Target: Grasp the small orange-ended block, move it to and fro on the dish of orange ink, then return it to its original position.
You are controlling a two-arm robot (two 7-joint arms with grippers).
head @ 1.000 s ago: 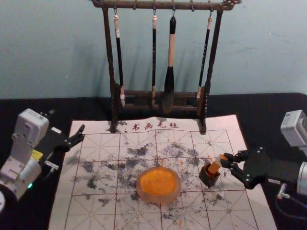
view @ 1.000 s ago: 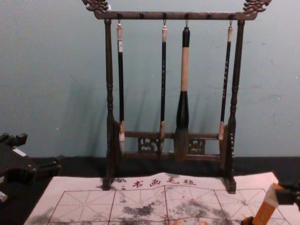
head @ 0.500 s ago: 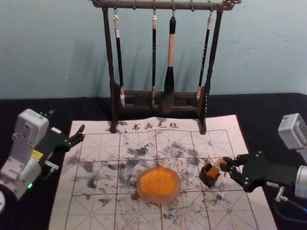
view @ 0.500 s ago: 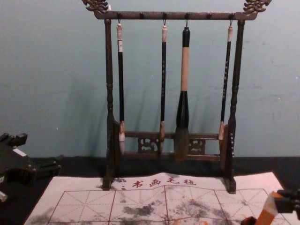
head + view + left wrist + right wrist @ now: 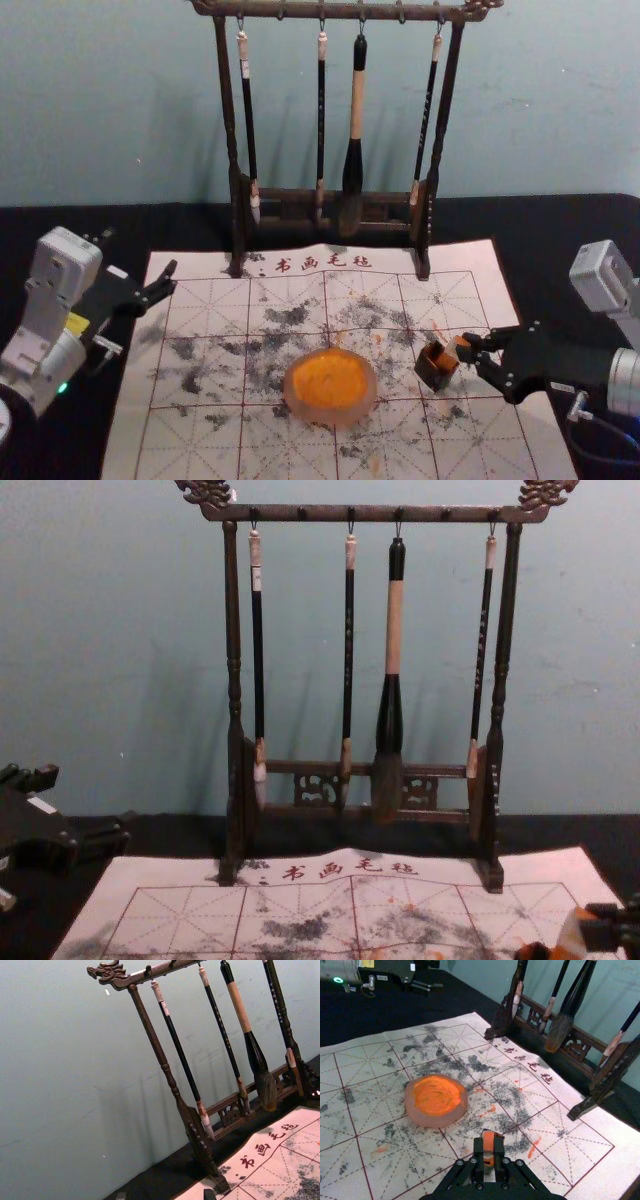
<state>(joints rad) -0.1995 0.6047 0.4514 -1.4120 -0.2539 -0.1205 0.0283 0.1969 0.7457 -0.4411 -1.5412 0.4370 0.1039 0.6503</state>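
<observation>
Block (image 5: 453, 349) tilts at box (image 5: 434, 372) mouth

Right gripper (image 5: 468, 345), closed on the block's upper end, lies right of the box; that rightward lean probably needs straightening first. Left gripper (image 5: 171, 276) is open, idle at left

Dark wooden rack (image 5: 290, 11), four hanging brushes (image 5: 357, 100), ink-blotched gridded mat (image 5: 215, 462) with red characters (image 5: 283, 266), black table (image 5: 565, 225), blue-green wall (image 5: 110, 100)

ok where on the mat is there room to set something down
The mat is free between the ink dish and the mat's left edge, short of the left gripper, and in its far-right corner, beyond the right gripper. It is crowded where that gripper holds the block at the dark box, close beside the dish.
</observation>
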